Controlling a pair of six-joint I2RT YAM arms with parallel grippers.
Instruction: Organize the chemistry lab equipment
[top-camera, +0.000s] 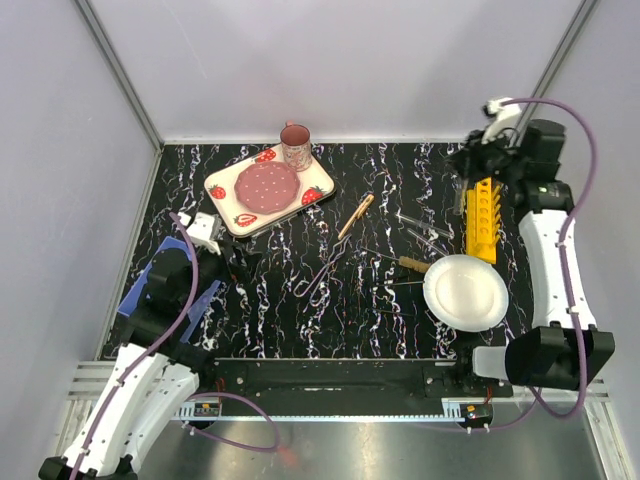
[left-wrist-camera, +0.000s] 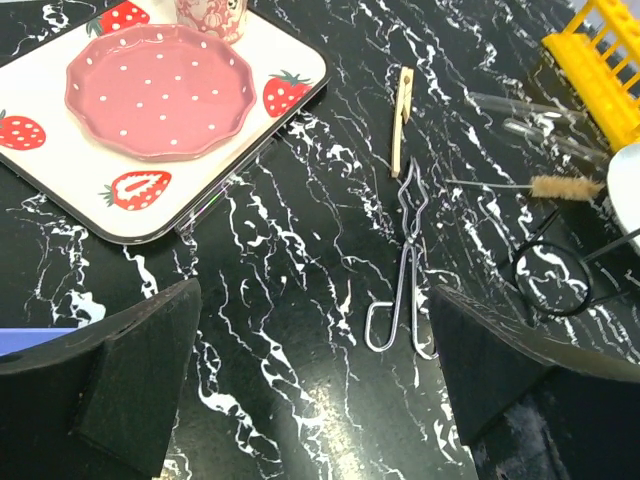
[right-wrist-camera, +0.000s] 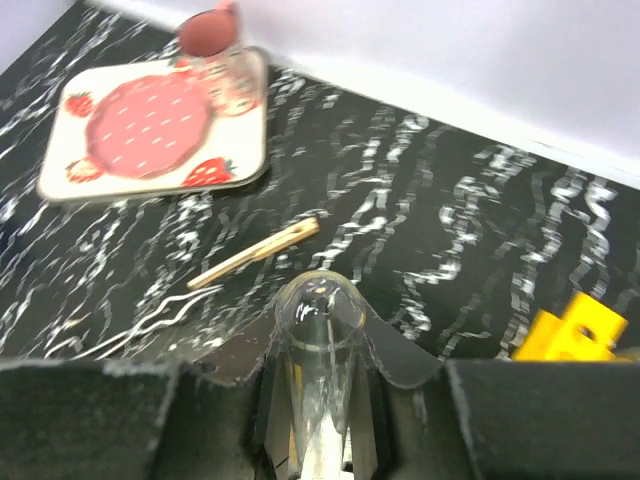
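Right gripper (top-camera: 478, 163) is clamped on a thin clear glass test tube (right-wrist-camera: 318, 320), poised up at two o'clock on the table over the tall yellow plastic tube rack (top-camera: 482, 218), tube hanging down across the fingers, I'd say so it can slide into a hole. Left gripper (left-wrist-camera: 315, 350) hangs spread wide and empty, facing the bent metal wire tong (left-wrist-camera: 408, 265) at its three o'clock near the table's middle, probably its next pick. More loose glass tubes (left-wrist-camera: 530, 105) lie flat at the rack's nine o'clock side, not yet racked.
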